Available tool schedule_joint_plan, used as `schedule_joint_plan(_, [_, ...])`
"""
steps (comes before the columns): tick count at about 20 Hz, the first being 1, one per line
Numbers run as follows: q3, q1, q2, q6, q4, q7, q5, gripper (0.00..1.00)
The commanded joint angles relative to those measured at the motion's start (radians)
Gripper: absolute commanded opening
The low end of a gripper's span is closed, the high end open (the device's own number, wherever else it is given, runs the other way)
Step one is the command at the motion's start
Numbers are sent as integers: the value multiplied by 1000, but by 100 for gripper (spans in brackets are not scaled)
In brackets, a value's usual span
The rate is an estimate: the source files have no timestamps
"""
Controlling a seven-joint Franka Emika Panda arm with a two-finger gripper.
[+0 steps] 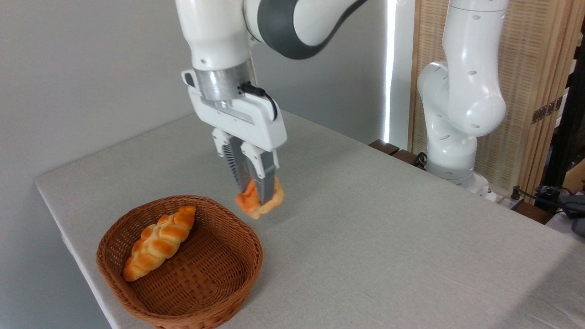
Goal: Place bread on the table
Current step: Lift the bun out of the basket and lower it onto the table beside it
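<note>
Golden-orange bread [260,202] hangs clamped in the tool [256,197], clear of the basket [215,292], just beyond its far rim. Carry step. Next: lower to the grey cloth surface [388,237], then release.

No readable text, labels, brands, numbers or signs anywhere in view
</note>
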Motion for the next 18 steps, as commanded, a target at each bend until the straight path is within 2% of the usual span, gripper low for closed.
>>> schedule_joint_plan(1, [3,-22,-75,-2,-130,14,-12,54])
schedule_joint_plan(5, [3,-51,-69,19,-196,12,-10,55])
schedule_joint_plan(6, [3,-53,-66,26,-197,12,-10,59])
schedule_joint_plan(7, [3,-53,-63,32,-197,12,-10,67])
schedule_joint_plan(8, [3,-53,-60,33,-197,12,-10,92])
schedule_joint_plan(9, [3,-53,-54,38,-197,12,-10,100])
schedule_joint_plan(18, [3,-53,-46,58,-188,11,-12,100])
